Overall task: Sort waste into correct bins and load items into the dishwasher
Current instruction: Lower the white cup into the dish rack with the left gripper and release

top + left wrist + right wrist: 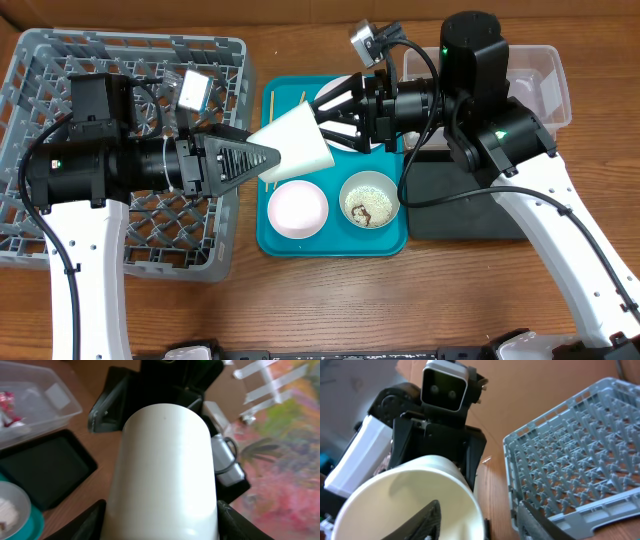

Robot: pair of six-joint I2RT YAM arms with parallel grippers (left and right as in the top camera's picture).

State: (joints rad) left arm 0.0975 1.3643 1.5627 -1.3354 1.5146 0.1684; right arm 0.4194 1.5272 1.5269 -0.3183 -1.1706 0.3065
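The white cup (292, 142) hangs sideways above the teal tray's left edge, and my left gripper (268, 155) is shut on it, one finger on each side (162, 525). My right gripper (330, 115) is open at the cup's mouth. One of its fingers (431, 522) is inside the cup (410, 495) and the other stands clear of the wall. On the tray lie the pink bowl (297, 208), the grey-green bowl (370, 198) with rice grains, the chopsticks (270, 103) and the plate (327, 95), which is partly hidden under the right gripper.
The grey dish rack (130, 60) stands at the left under my left arm. At the right are the clear tub (540, 80), holding a red wrapper (7, 402), and the black tray (470, 200). The teal tray (268, 230) sits between them.
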